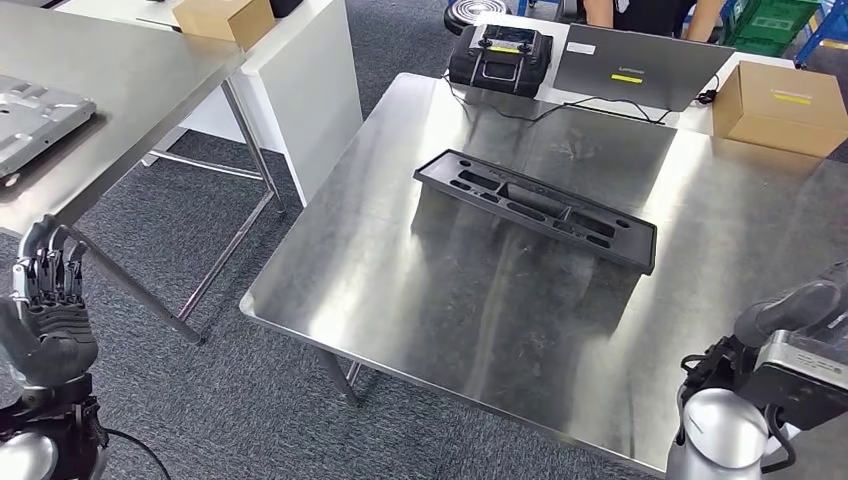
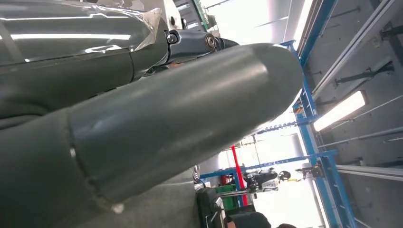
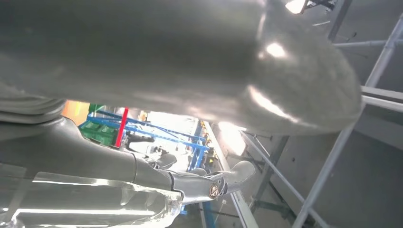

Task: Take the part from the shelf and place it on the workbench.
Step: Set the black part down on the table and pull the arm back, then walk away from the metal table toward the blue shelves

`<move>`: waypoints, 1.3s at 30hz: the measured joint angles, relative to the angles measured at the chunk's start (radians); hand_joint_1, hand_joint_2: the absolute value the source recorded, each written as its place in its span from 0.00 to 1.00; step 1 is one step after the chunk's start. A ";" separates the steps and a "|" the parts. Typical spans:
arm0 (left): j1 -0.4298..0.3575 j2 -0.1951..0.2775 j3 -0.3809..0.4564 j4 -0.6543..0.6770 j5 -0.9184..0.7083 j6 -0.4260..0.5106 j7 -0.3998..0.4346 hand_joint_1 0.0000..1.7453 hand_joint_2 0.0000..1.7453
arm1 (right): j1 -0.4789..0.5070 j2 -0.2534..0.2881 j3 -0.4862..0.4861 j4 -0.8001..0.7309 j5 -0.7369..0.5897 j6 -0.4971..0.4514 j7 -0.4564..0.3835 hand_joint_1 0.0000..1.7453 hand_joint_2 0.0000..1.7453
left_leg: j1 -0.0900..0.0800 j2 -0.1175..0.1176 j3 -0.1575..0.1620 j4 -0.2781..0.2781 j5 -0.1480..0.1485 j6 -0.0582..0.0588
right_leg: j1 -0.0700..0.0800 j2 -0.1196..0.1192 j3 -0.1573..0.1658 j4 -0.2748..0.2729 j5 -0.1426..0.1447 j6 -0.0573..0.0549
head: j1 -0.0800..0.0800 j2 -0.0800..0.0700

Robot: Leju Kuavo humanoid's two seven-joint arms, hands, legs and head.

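Left hand (image 1: 45, 320): It is low by the robot's left side, over the grey carpet, well away from the bench (image 1: 400, 300). Its dark fingers (image 1: 50, 262) point up, a little apart, and hold nothing.

Other table (image 1: 120, 90): It stands off to the left. A flat grey metal piece (image 1: 30, 115) lies on it and a brown box (image 1: 225, 18) sits at its far end.

Part (image 1: 535, 208): It is a long black tray with slots in it. It lies flat on the shiny bench, near the middle, a bit toward the far edge, and runs slantwise. Nothing touches it. It looks to me like it is already set down where it should be.

How the part will handle: I think it is hard plastic, stiff and light. It is long, so it could tip if taken by one end. The bench is smooth, so it may slide if pushed. A good place to take hold is the long raised rim near the middle, or one end in each hand.

Far edge of the bench: A black box with a screen (image 1: 500, 55), an open grey laptop (image 1: 640, 65) and a brown carton (image 1: 782, 105) sit there. A person (image 1: 655, 15) stands behind them.

Right hand (image 1: 800, 310): It is low at the near right corner of the bench. I cannot tell if its fingers are wide or closed.
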 joint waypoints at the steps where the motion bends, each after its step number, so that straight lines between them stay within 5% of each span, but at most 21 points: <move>1: 0.000 0.000 0.000 0.002 0.000 -0.002 0.000 0.00 0.00 | 0.002 -0.002 0.000 -0.003 0.001 -0.002 0.000 0.00 0.00 | -0.004 -0.002 0.014 -0.022 0.001 0.007 | 0.001 0.000 -0.002 0.000 0.005 0.007 | 0.000 0.000; 4: 0.000 -0.001 0.001 0.006 0.004 -0.010 -0.001 0.00 0.00 | 0.011 -0.011 0.001 -0.012 -0.001 -0.002 -0.001 0.00 0.00 | -0.009 -0.001 0.000 -0.028 0.020 0.034 | 0.003 0.000 -0.013 0.006 0.009 0.024 | 0.000 0.000; 6: 0.000 -0.002 0.000 0.008 0.006 -0.014 -0.001 0.00 0.00 | 0.017 -0.022 0.001 -0.017 -0.003 -0.004 -0.001 0.00 0.00 | -0.009 0.003 -0.022 -0.034 0.042 0.056 | 0.003 0.002 -0.046 0.069 -0.046 0.016 | 0.003 0.000; 8: 0.002 -0.004 0.001 0.010 0.008 -0.016 0.000 0.00 0.00 | 0.026 -0.033 0.001 -0.020 -0.004 -0.006 -0.001 0.00 0.00 | -0.014 0.004 -0.050 -0.033 0.063 0.067 | 0.004 0.004 -0.090 0.201 -0.133 0.003 | 0.006 0.000; 10: 0.006 -0.007 0.001 0.012 0.009 -0.017 0.000 0.00 0.00 | 0.042 -0.039 0.001 -0.020 -0.005 -0.010 -0.001 0.00 0.00 | -0.019 0.004 -0.080 -0.032 0.086 0.069 | 0.006 0.004 -0.103 0.297 -0.168 0.008 | 0.007 0.000; 12: 0.011 -0.011 0.001 0.013 0.009 -0.019 0.001 0.00 0.00 | 0.057 -0.043 0.001 -0.021 -0.005 -0.016 -0.001 0.00 0.00 | -0.023 0.003 -0.107 -0.031 0.107 0.067 | 0.009 0.005 -0.046 0.258 -0.138 0.021 | 0.007 0.000; 15: 0.018 -0.017 0.002 0.013 0.004 -0.026 0.006 0.00 0.00 | 0.080 -0.047 0.002 -0.031 -0.005 -0.025 0.000 0.00 0.00 | -0.028 0.001 -0.133 -0.030 0.137 0.057 | 0.016 0.005 0.112 0.037 -0.112 0.014 | 0.006 0.000; 16: 0.019 -0.018 0.004 0.013 0.002 -0.029 0.008 0.00 0.00 | 0.089 -0.048 0.002 -0.036 -0.004 -0.026 0.000 0.00 0.00 | -0.029 0.001 -0.136 -0.030 0.146 0.052 | 0.019 0.006 0.139 -0.010 -0.117 0.008 | 0.005 0.000; 18: 0.022 -0.022 0.008 0.012 -0.002 -0.035 0.012 0.00 0.00 | 0.107 -0.049 0.002 -0.044 -0.003 -0.028 0.003 0.00 0.00 | -0.027 0.002 -0.137 -0.034 0.163 0.040 | 0.022 0.005 0.137 -0.027 -0.113 -0.004 | 0.003 0.000; 20: 0.024 -0.024 0.015 0.012 -0.006 -0.040 0.015 0.00 0.00 | 0.124 -0.050 0.001 -0.052 0.001 -0.028 0.005 0.00 0.00 | -0.022 0.001 -0.148 -0.018 0.139 0.026 | 0.016 0.002 0.123 -0.029 -0.094 -0.022 | 0.002 0.000; 23: 0.026 -0.027 0.023 0.012 -0.009 -0.047 0.018 0.00 0.00 | 0.151 -0.050 0.000 -0.063 0.007 -0.028 0.005 0.00 0.00 | -0.012 0.002 -0.194 0.139 -0.014 0.005 | 0.011 -0.003 0.089 -0.030 -0.057 -0.040 | -0.003 0.000; 25: 0.028 -0.029 0.024 0.012 -0.010 -0.049 0.019 0.00 0.00 | 0.164 -0.050 0.000 -0.066 0.010 -0.028 0.005 0.00 0.00 | -0.007 0.002 -0.209 0.253 -0.059 -0.005 | 0.012 -0.004 0.061 -0.026 -0.032 -0.039 | -0.003 0.000; 26: 0.028 -0.031 0.025 0.012 -0.011 -0.050 0.020 0.00 0.00 | 0.170 -0.050 0.000 -0.068 0.012 -0.028 0.005 0.00 0.00 | -0.005 0.002 -0.195 0.268 -0.048 -0.008 | 0.012 -0.004 0.044 -0.022 -0.021 -0.036 | -0.004 0.000; 28: 0.028 -0.033 0.025 0.012 -0.013 -0.054 0.023 0.00 0.00 | 0.191 -0.050 0.000 -0.075 0.022 -0.031 0.003 0.00 0.00 | -0.001 0.003 -0.111 0.191 0.000 -0.007 | 0.011 -0.004 0.012 -0.011 -0.003 -0.029 | -0.004 0.000; 30: 0.027 -0.035 0.027 0.012 -0.018 -0.059 0.025 0.00 0.00 | 0.220 -0.050 0.000 -0.087 0.036 -0.042 -0.006 0.00 0.00 | -0.002 0.002 -0.001 0.046 0.002 0.001 | 0.013 -0.005 -0.008 -0.003 0.010 -0.019 | -0.003 0.000; 32: 0.028 -0.038 0.033 0.012 -0.021 -0.065 0.027 0.00 0.00 | 0.249 -0.051 0.000 -0.099 0.045 -0.058 -0.018 0.00 0.00 | -0.009 0.000 0.045 -0.029 -0.015 0.016 | 0.014 -0.007 -0.013 -0.002 0.025 -0.004 | -0.001 0.000; 35: 0.027 -0.045 0.043 0.011 -0.021 -0.068 0.028 0.00 0.00 | 0.286 -0.054 0.001 -0.108 0.047 -0.075 -0.030 0.00 0.00 | -0.013 0.004 0.025 -0.043 0.012 0.045 | 0.012 -0.006 -0.024 0.006 0.027 0.012 | 0.000 0.000; 37: 0.027 -0.052 0.045 0.010 -0.021 -0.069 0.029 0.00 0.00 | 0.304 -0.059 0.001 -0.112 0.045 -0.081 -0.034 0.00 0.00 | -0.011 0.008 -0.004 -0.049 0.040 0.061 | 0.012 -0.001 -0.054 0.078 -0.050 0.001 | 0.003 0.000; 39: 0.028 -0.058 0.046 0.009 -0.021 -0.071 0.029 0.00 0.00 | 0.318 -0.063 0.002 -0.114 0.043 -0.084 -0.035 0.00 0.00 | -0.013 0.009 -0.039 -0.048 0.069 0.065 | 0.011 0.003 -0.088 0.211 -0.146 -0.008 | 0.006 0.000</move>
